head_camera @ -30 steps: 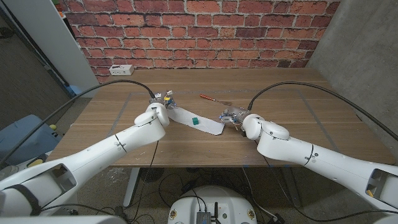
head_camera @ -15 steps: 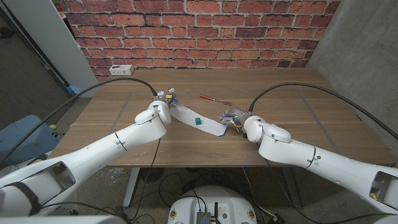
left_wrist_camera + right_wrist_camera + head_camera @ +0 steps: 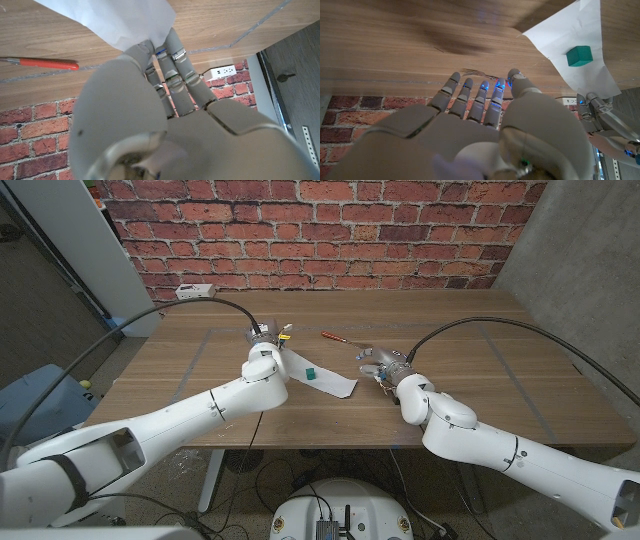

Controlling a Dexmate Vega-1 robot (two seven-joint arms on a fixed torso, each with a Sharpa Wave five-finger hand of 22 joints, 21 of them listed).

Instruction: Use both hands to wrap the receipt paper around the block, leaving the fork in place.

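Receipt paper [image 3: 318, 375] lies on the surface [image 3: 480, 380] under a green block [image 3: 311, 373]. Left hand [image 3: 268, 340] pinches its end. Right hand [image 3: 383, 364] is spread, holding nothing.

Block [image 3: 312, 372] sits on receipt paper [image 3: 336, 384]; fork [image 3: 343, 338] lies behind; both on table [image 3: 480, 380].
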